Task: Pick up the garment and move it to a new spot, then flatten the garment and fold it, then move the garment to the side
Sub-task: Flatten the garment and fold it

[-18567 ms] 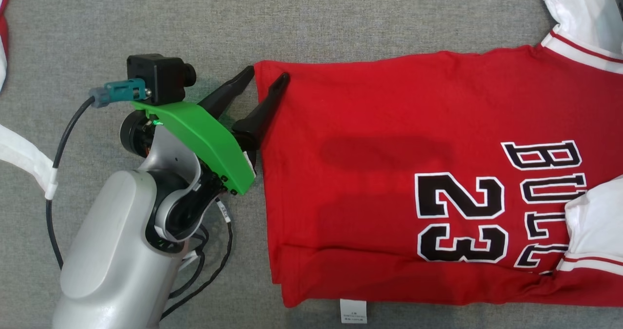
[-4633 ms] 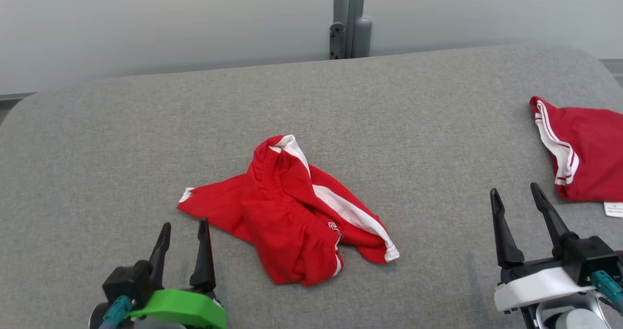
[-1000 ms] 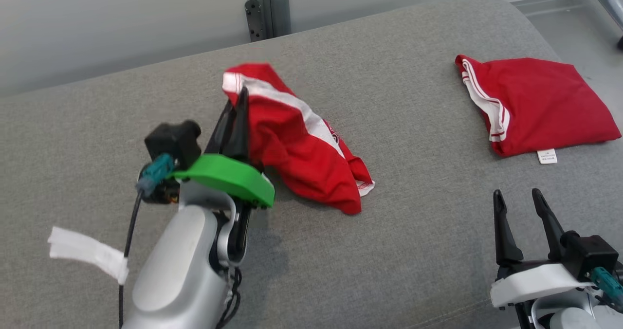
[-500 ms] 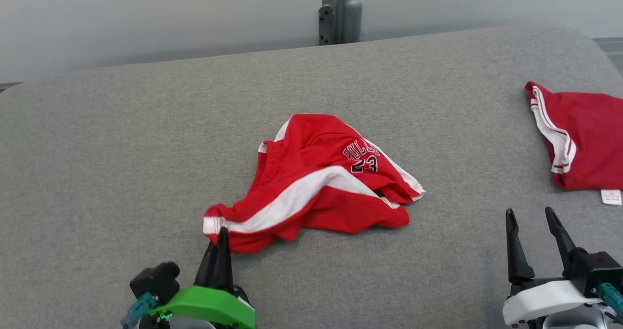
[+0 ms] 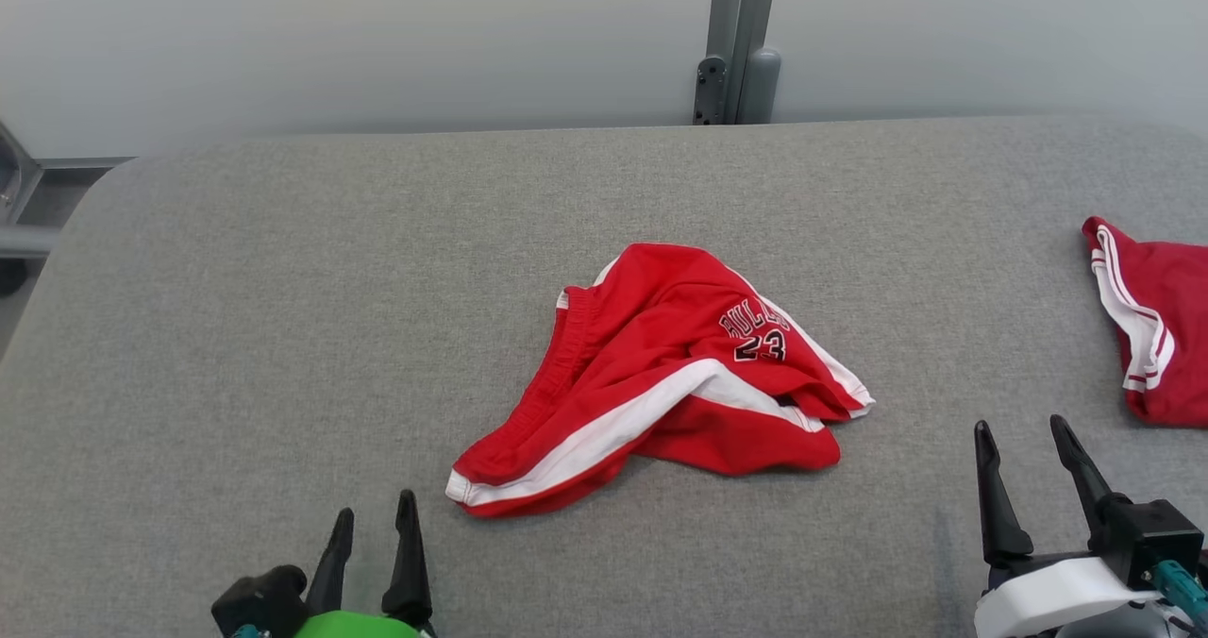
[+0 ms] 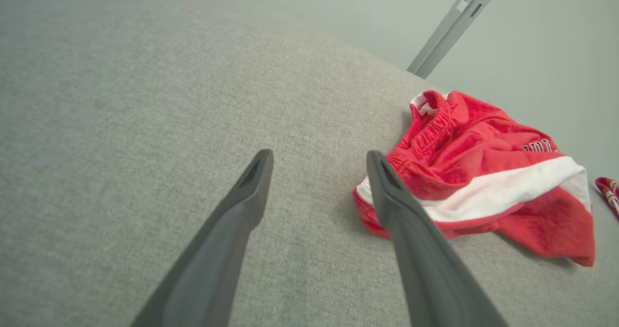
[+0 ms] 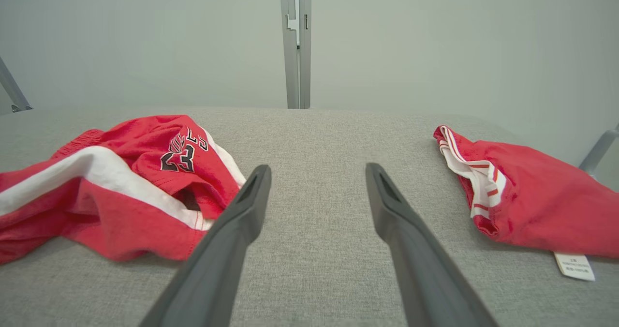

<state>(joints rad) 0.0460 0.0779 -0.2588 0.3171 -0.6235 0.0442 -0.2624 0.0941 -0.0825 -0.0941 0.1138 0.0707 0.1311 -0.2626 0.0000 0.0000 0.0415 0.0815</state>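
At the front, the left gripper (image 5: 376, 508) and the right gripper (image 5: 1019, 426) both have their fingers spread wide over the grey soft table (image 5: 283, 289). The red shorts (image 5: 661, 374) with a white stripe lie crumpled in the middle, a little past the left gripper. A folded red garment (image 5: 1166, 336) lies at the right edge, with a grey post (image 5: 736, 43) behind.

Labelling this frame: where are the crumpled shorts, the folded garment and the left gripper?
crumpled shorts (image 5: 618, 421), head view, white side stripe.
folded garment (image 5: 1184, 336), head view, plain red cloth.
left gripper (image 5: 376, 508), head view, between its fingertips.
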